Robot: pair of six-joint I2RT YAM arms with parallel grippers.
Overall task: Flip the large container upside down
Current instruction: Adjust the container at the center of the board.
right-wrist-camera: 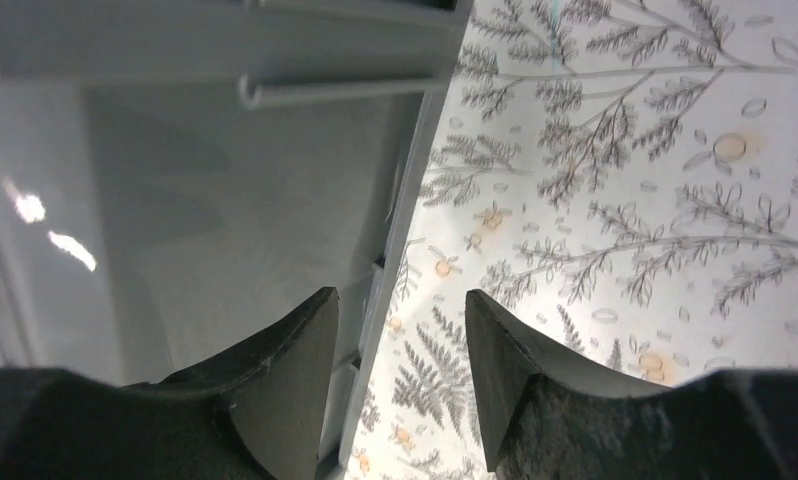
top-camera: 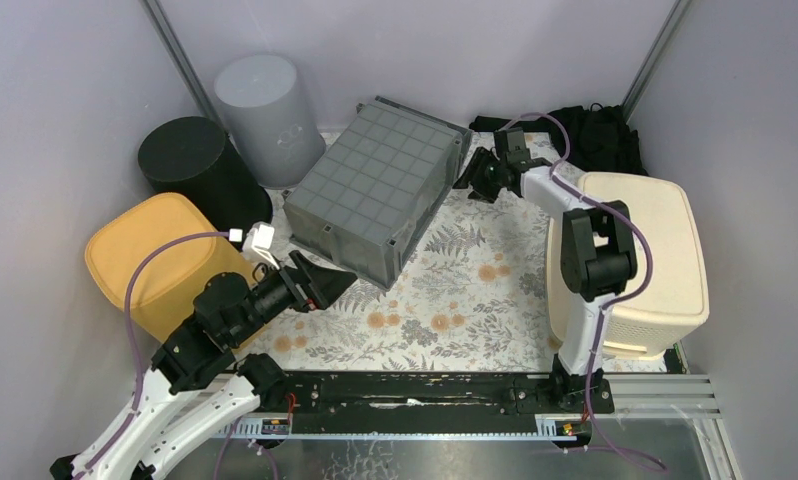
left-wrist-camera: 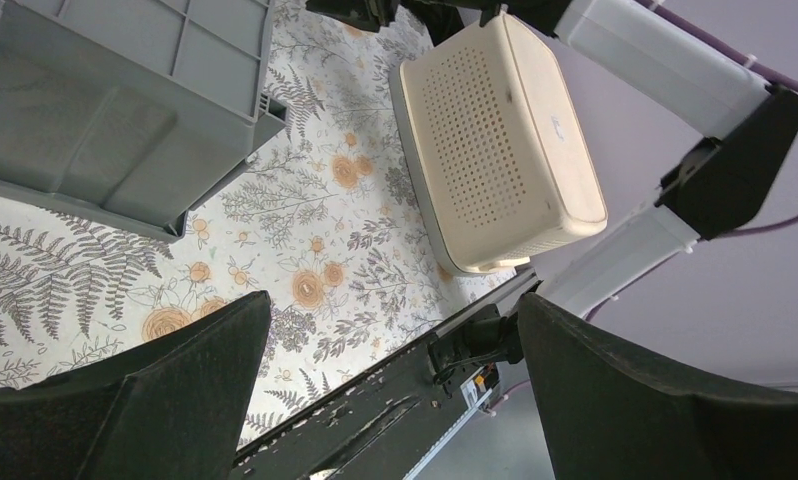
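The large grey container (top-camera: 375, 190) stands tilted at the back middle of the floral mat, its gridded bottom facing up. It also shows in the left wrist view (left-wrist-camera: 105, 100) and the right wrist view (right-wrist-camera: 175, 200). My left gripper (top-camera: 335, 285) is open and empty just in front of the container's near corner, not touching it; in its own view (left-wrist-camera: 393, 300) only the mat and the rail lie between the fingers. My right gripper (top-camera: 470, 175) is open at the container's right far rim; in its own view (right-wrist-camera: 397, 300) the rim edge runs between the fingers, close to the left one.
An overturned cream perforated basket (top-camera: 645, 250) lies at the right beside the right arm. A yellow container (top-camera: 155, 260), a black cylinder (top-camera: 190, 155) and a grey cylinder (top-camera: 260, 100) stand at the left and back left. Black cloth (top-camera: 595, 125) lies at the back right. A black rail (top-camera: 425, 390) runs along the front.
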